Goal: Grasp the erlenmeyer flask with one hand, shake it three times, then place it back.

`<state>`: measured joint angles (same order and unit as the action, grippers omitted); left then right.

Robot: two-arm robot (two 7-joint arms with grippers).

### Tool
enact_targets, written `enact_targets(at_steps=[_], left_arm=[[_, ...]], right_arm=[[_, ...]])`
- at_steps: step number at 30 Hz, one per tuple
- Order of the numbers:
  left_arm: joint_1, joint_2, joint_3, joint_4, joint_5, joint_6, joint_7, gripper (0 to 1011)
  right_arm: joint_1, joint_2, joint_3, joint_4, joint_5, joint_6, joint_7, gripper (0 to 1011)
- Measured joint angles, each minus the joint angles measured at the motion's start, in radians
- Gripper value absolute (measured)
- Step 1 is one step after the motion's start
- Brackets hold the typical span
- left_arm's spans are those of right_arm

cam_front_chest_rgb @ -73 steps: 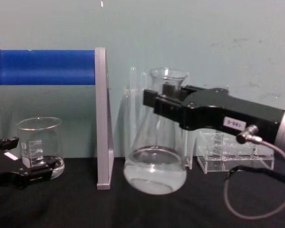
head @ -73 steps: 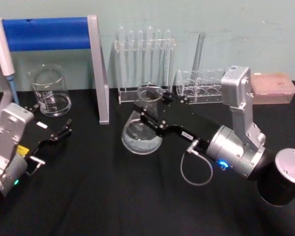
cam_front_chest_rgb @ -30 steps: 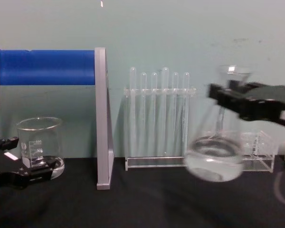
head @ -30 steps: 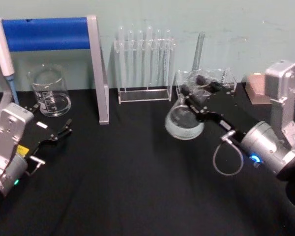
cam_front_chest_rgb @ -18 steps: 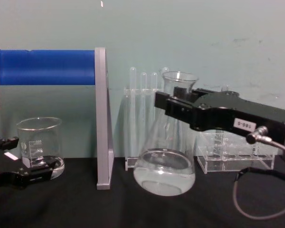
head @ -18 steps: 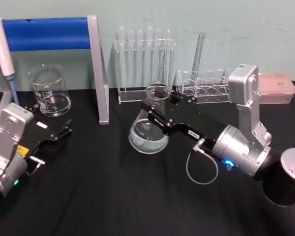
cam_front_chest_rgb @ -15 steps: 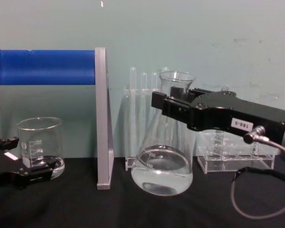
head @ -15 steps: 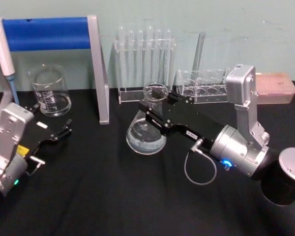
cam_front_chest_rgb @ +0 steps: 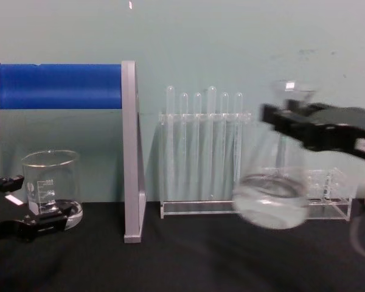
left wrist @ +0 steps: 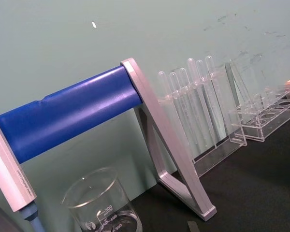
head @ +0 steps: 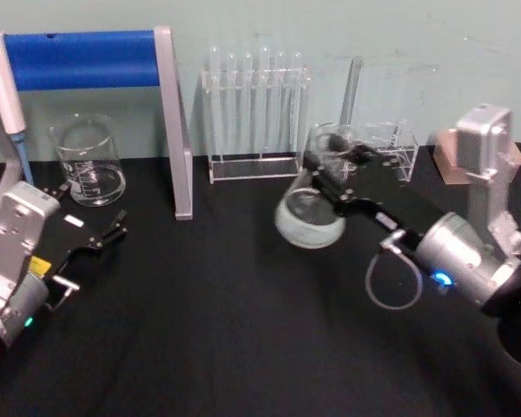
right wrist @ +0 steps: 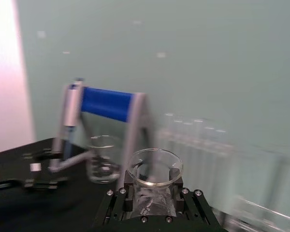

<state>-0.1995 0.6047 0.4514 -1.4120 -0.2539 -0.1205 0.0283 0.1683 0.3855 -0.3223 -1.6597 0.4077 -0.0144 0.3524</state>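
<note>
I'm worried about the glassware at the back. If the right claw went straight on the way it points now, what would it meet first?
Most likely the rack of tall test tubes: the right claw, shut on the flask, points back and left towards it. How wide the gap is I cannot tell.

This is a laboratory. A black-covered desk (head: pixel 200 347) stands against a plain pale green wall, with chemistry glassware about: a clear rack of test tubes (head: pixel 254 104), a graduated beaker (head: pixel 89 161), an erlenmeyer flask (head: pixel 310 215) holding clear liquid, and a second clear rack (head: pixel 404 146). A pipette (head: pixel 2 82) hangs at a blue-barred stand (head: pixel 78 59).
</note>
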Motion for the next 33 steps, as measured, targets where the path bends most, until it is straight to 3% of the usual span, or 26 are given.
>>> enact_targets(at_steps=[11,16,24,27,33], left_arm=[[0.0,0.0,0.0,0.0,0.0,0.0,0.0,1001],[0.0,0.0,0.0,0.0,0.0,0.0,0.0,1001],[0.0,0.0,0.0,0.0,0.0,0.0,0.0,1001],[0.0,0.0,0.0,0.0,0.0,0.0,0.0,1001],[0.0,0.0,0.0,0.0,0.0,0.0,0.0,1001]], right_arm=[[-0.113,0.015,0.153,-0.07,-0.038,0.004,-0.145,450],[-0.137,0.011,0.184,-0.084,-0.052,0.006,-0.167,449],[-0.129,-0.004,0.183,-0.081,-0.064,0.011,-0.14,449],[-0.112,-0.012,0.165,-0.07,-0.065,0.018,-0.108,449],[-0.063,-0.025,0.093,-0.038,-0.059,0.03,-0.026,449]])
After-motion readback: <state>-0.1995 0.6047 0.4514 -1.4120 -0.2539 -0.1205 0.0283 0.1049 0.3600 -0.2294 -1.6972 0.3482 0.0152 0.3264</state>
